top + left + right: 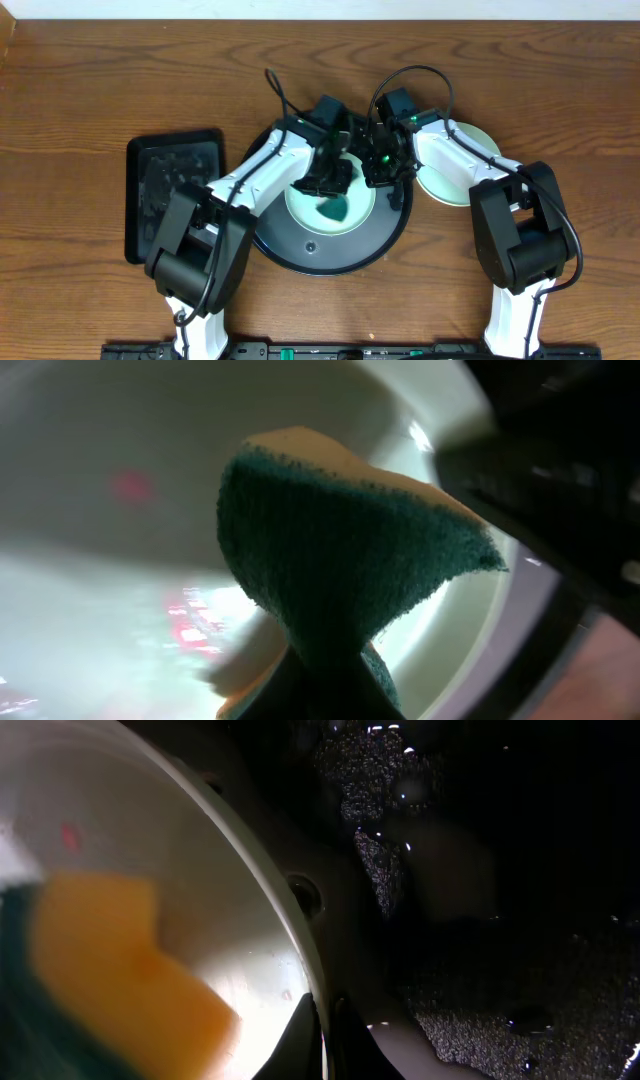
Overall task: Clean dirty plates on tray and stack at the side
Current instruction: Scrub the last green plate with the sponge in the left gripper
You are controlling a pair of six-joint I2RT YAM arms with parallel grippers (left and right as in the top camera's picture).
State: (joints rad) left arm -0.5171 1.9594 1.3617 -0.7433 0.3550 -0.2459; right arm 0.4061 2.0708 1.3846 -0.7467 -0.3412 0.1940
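Note:
A pale turquoise plate (303,210) lies on the round black tray (320,256). My left gripper (332,180) is shut on a sponge (335,208), green scouring side and yellow foam, and presses it onto the plate's inside. In the left wrist view the sponge (340,570) bends up from the gripper (330,705) against the glossy plate (100,510). My right gripper (385,172) is shut on the plate's far right rim. Its wrist view shows its fingers (300,1040) pinching the rim (290,950), the sponge (110,970) at left and the wet tray (480,920) at right.
Another pale plate (462,165) lies on the wooden table just right of the tray, partly under my right arm. A rectangular black tray (170,190) sits at the left. Both arms cross over the round tray's far half.

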